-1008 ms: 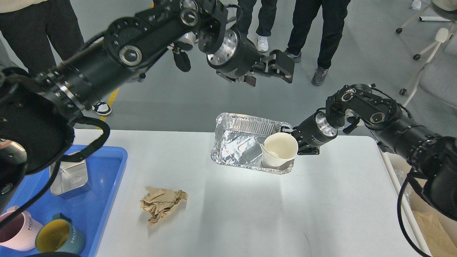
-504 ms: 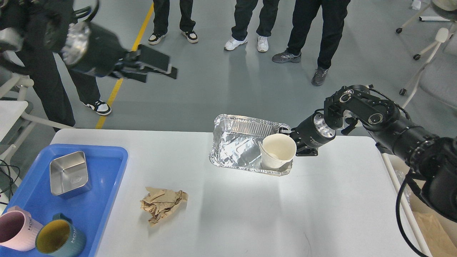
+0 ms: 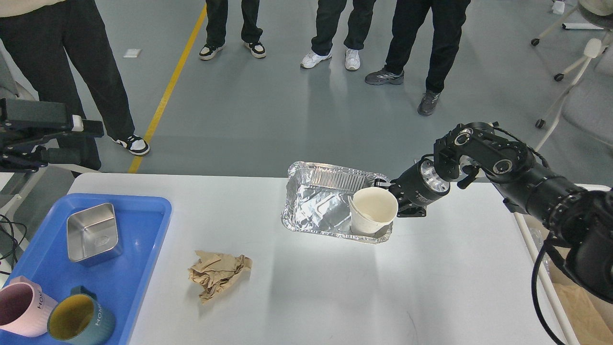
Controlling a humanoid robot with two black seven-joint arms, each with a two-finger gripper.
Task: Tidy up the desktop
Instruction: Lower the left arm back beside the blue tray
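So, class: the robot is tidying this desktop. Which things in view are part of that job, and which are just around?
Part of the job:
desktop
foil tray
paper cup
crumpled brown paper
blue tray
right gripper

Just around:
onlookers' legs
yellow floor line

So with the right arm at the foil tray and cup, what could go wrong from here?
1. The right gripper sits at the rim of the thin silver foil tray; its fingers are hidden, so the hold cannot be judged, and the foil might buckle.
2. The white paper cup stands loose in the tray's near right corner and could tip if the tray tilts.
3. The tray hangs in the air near the white desktop far edge.
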